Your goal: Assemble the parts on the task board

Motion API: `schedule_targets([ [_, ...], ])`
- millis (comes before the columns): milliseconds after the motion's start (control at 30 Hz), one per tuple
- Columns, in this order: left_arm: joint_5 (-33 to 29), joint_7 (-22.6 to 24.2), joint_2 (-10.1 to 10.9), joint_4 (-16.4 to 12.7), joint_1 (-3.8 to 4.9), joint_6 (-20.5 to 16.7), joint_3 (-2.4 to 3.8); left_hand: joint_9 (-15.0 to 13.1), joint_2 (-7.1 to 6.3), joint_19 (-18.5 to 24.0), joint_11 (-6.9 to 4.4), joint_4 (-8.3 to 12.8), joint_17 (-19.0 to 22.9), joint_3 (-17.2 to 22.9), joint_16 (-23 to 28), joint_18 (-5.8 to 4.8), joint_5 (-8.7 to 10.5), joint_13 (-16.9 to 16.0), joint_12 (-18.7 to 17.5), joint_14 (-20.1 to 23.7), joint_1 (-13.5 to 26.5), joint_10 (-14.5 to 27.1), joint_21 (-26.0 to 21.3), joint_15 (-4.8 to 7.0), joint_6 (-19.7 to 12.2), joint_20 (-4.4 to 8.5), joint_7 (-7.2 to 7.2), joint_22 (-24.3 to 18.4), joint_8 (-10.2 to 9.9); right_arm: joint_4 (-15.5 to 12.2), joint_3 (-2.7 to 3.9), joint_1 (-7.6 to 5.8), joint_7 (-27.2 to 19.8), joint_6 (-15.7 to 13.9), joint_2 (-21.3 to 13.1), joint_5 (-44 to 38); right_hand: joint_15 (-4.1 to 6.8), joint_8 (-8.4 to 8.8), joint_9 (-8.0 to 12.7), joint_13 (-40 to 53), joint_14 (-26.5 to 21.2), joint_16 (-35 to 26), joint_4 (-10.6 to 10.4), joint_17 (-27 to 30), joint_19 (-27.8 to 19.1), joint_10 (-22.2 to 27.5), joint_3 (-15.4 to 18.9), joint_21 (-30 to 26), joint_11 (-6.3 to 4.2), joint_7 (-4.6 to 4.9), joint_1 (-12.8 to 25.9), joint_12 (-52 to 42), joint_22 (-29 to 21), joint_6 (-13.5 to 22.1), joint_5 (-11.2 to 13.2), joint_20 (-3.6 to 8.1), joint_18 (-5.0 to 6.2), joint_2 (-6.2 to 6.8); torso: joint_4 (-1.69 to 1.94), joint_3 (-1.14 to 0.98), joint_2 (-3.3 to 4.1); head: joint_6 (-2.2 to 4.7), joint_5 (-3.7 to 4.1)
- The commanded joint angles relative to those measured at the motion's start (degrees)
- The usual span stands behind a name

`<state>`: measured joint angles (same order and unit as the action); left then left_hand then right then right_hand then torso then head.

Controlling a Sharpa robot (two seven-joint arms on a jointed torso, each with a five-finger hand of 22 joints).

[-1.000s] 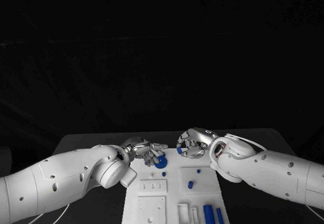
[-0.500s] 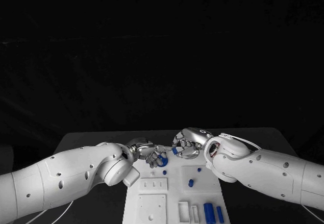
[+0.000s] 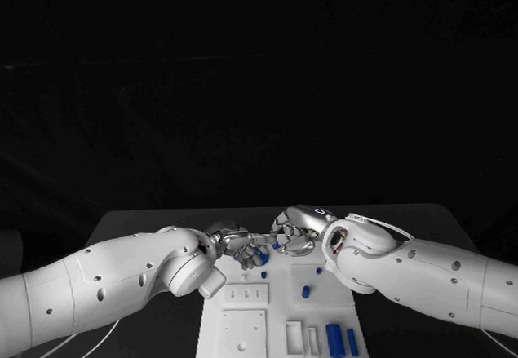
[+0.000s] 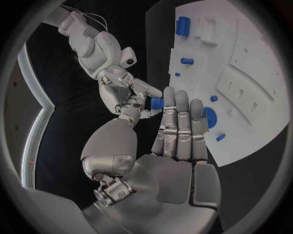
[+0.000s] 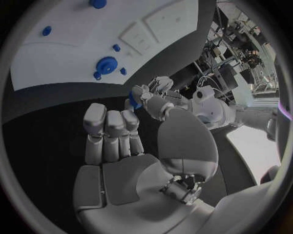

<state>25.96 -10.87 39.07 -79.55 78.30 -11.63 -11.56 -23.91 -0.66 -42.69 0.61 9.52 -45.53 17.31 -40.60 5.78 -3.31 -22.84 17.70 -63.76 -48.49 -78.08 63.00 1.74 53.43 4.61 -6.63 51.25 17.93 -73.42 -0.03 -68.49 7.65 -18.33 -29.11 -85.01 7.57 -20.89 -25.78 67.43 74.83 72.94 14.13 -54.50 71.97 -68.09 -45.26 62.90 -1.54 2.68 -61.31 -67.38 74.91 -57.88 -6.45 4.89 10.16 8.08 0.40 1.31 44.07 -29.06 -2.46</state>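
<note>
Pinching a blue part (image 4: 156, 103) at our left hand (image 3: 242, 244), we meet the empty, spread right hand (image 3: 296, 232) just right.

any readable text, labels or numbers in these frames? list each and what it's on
None readable.
Task board: plain white, no print to be seen.
Blue parts, such as the gear: no markings.
Left hand, right hand: no legible label; a small dark round mark on the right hand is no text.
Room clutter behind the arms in the right wrist view: too small and blurred to read.
</note>
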Motion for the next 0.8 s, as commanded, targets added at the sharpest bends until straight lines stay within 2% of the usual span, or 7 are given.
schedule_targets([
  [33, 0.4, -0.2, -0.2, -0.2, 0.04, 0.8, 0.04, 0.1, 0.54, 0.3, -0.01, 0.5, 0.1, 0.1, -0.2, -0.19, 0.07, -0.1, 0.2, 0.4, 0.0, 0.4, 0.1, 0.01, 0.1, 2.73, -0.21, -0.1, -0.3, -0.4, 0.00, 0.02, 0.2, 1.0, 0.2, -0.8, 0.20, -0.26, -0.8, 0.0, 0.0, -0.4, 0.0, -0.1, 0.1, -0.3, -0.3, 0.2, -0.11, 2.07, 0.0, -0.2, 0.6, -2.3, -0.2, 0.12, 4.84, -0.67, 0.01, 0.06, 0.02, -0.09, -0.10],
  [800, 0.1, 0.0, -0.4, -0.4, 0.04, 1.1, 0.05, 0.0, 2.53, 0.4, -0.12, 1.5, 0.6, -0.1, -0.5, -0.21, 0.00, -0.7, 0.1, 0.3, -0.2, 0.4, 0.2, 0.00, 0.8, 2.69, -0.08, -0.2, -0.2, -0.9, -0.55, 0.02, 0.2, 1.9, 1.2, -0.6, 0.20, -0.21, -0.8, -0.1, 0.0, -0.4, 0.0, -0.1, 0.2, -0.3, -0.3, 0.2, -0.11, 2.07, 0.1, -0.1, 0.6, -2.2, -0.4, 0.12, 4.84, -0.67, -0.03, 0.09, 0.04, -0.15, -0.29],
])
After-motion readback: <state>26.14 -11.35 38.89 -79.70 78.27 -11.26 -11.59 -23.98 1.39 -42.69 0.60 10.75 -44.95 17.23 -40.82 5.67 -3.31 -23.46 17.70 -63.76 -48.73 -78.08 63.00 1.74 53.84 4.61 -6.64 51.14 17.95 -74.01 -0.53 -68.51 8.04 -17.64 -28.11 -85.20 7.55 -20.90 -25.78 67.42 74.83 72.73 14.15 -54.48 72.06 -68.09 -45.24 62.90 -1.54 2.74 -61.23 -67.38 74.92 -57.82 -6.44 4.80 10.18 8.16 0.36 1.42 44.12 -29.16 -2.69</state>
